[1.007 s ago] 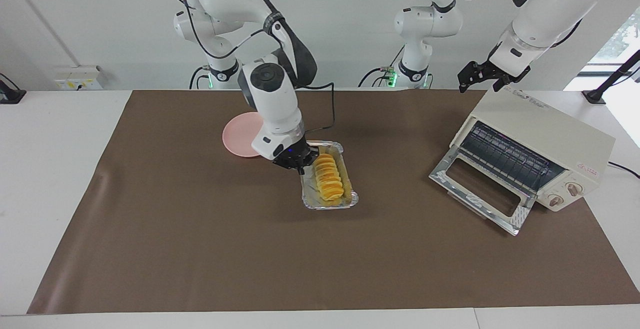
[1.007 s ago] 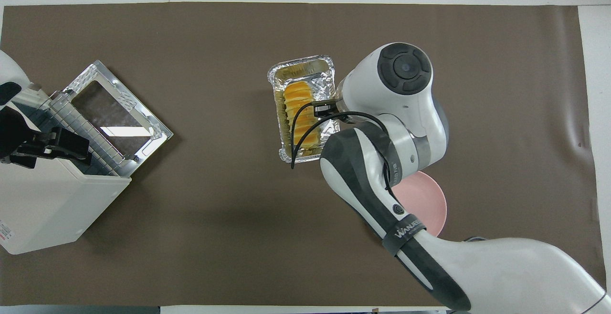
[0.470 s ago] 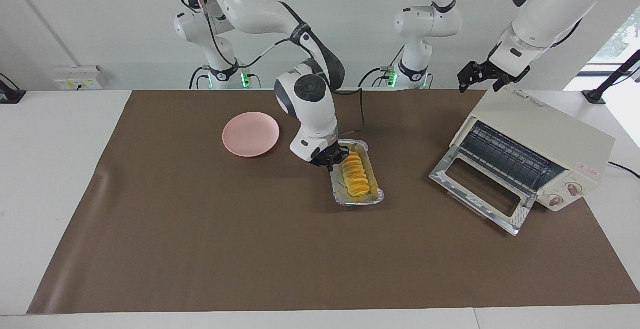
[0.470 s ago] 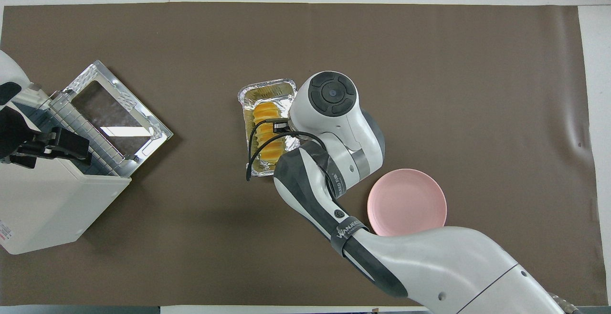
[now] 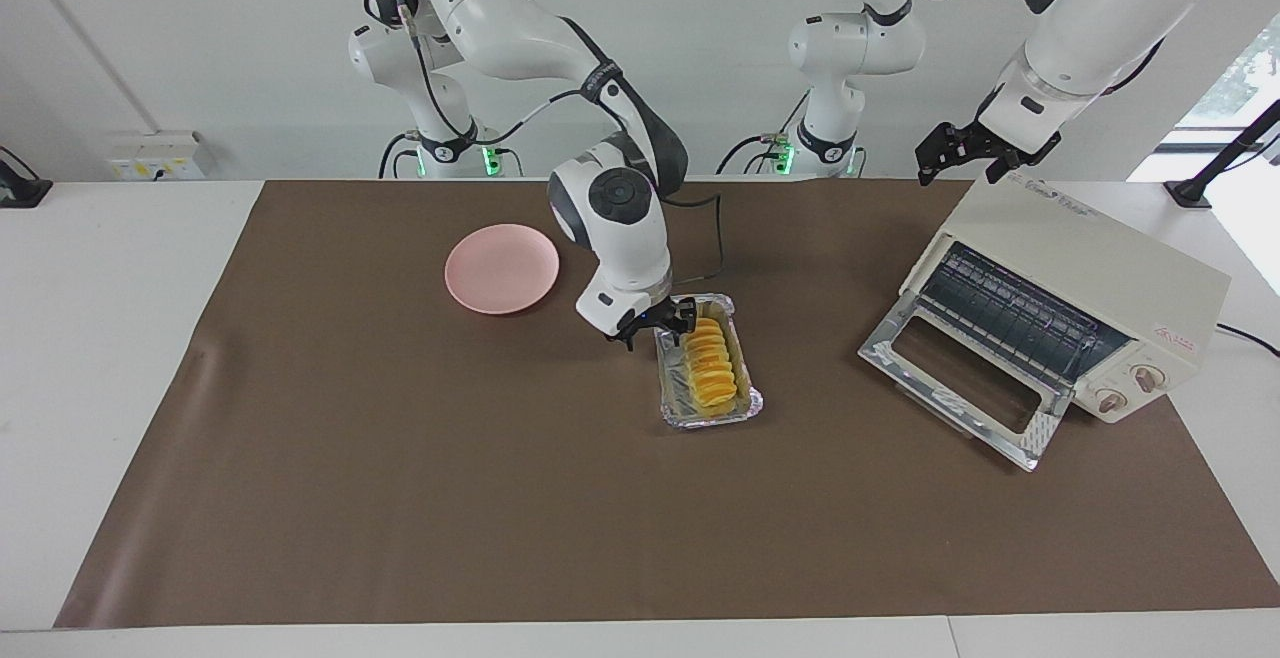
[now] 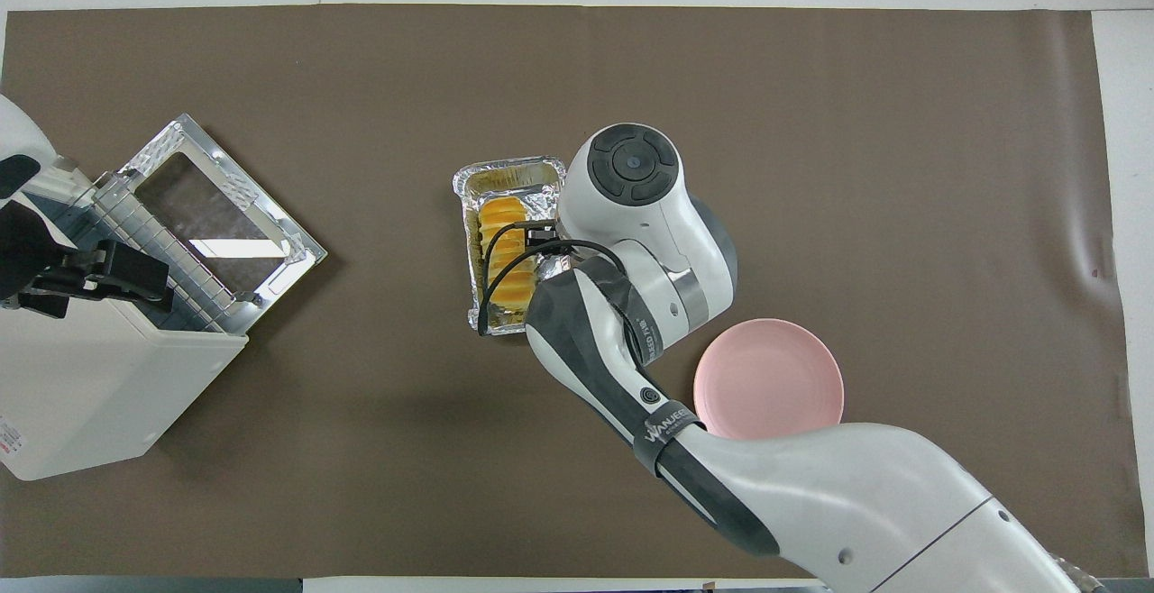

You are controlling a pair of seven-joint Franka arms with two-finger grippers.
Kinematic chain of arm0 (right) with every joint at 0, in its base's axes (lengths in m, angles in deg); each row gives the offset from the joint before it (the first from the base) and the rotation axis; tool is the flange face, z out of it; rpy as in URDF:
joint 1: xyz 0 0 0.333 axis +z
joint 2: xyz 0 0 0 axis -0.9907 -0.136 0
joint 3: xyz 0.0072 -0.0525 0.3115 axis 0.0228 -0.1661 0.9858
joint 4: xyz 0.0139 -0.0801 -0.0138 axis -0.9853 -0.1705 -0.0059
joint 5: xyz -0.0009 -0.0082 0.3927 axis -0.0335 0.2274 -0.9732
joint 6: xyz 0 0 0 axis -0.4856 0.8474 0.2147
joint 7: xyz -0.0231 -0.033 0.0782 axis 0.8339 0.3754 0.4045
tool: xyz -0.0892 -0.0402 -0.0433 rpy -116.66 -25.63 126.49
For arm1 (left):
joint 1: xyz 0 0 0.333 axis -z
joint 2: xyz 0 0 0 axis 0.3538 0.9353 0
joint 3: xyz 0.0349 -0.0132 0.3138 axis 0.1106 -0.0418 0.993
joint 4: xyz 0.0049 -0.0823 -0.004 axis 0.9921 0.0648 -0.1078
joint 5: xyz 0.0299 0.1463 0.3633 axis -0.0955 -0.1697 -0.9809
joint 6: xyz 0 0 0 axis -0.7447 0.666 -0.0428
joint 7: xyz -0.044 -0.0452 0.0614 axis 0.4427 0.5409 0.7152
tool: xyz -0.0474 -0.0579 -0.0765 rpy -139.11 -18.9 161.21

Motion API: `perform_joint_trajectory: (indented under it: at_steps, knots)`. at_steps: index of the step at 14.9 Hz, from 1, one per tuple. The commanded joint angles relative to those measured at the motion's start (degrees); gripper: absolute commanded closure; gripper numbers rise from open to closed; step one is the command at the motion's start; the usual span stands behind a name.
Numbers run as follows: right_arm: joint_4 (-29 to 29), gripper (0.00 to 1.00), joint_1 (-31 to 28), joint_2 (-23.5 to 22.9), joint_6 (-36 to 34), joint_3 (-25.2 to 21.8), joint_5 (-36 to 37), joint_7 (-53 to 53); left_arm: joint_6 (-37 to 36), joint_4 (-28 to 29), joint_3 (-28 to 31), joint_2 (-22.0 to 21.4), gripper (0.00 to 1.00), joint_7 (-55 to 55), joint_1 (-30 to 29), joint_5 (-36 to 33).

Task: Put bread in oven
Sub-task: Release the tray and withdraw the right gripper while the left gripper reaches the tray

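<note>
The bread [image 5: 710,366] is a golden ridged loaf lying in a silver foil tray [image 5: 672,408] at mid-table; it also shows in the overhead view [image 6: 503,255]. My right gripper [image 5: 657,330] is low at the middle of the tray's long side nearest the plate, with its fingers spread apart and nothing between them. The cream oven [image 5: 1090,268] stands toward the left arm's end, its glass door [image 5: 955,383] dropped open and the wire rack showing. My left gripper [image 5: 965,153] waits open above the oven's top.
A round pink plate [image 5: 501,268] lies nearer the right arm's end, beside the right arm's wrist. A brown mat [image 5: 400,488] covers the table. The open oven door reaches out toward the tray, with bare mat between them.
My right gripper dragged the foil tray with the bread toward the oven's end, away from the plate. It has now let go of the tray's edge and opened. The left arm has not moved.
</note>
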Motion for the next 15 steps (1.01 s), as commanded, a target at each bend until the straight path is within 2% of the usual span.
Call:
perform_joint_trajectory:
  at_steps: [1,7,8,10,11,12,15]
  knots:
    - [0.95,0.0,-5.04,6.24,-7.22,0.5,0.67,5.56,0.88,1.1,-0.16,-1.11,0.0,-0.25,-0.23,-0.75]
    - [-0.55,0.0,-13.31,16.97,-22.76,0.24,1.81,16.13,2.36,1.01,-0.25,-1.11,0.0,-0.52,-0.23,-0.83]
    - [-0.63,0.0,-15.23,18.55,-24.36,0.32,2.68,17.19,3.33,1.01,-0.34,-1.11,0.0,-0.69,0.21,-0.83]
    - [-1.68,0.0,-18.67,21.62,-25.43,0.33,3.31,21.39,10.06,0.92,-0.51,-0.5,0.0,-0.25,0.65,-0.66]
    - [-2.73,0.0,-19.9,23.21,-25.61,0.33,3.48,22.46,10.45,-0.12,-0.77,0.2,0.0,-0.25,0.74,-0.4]
    - [-3.96,0.0,-21.22,24.7,-25.61,0.33,3.57,22.56,10.28,-3.09,-0.95,2.73,0.0,-0.25,1.26,0.13]
    - [-5.03,0.0,-25.87,25.77,-27.79,0.33,4.36,25.52,7.47,-15.48,-1.74,13.8,0.0,0.36,6.71,0.4]
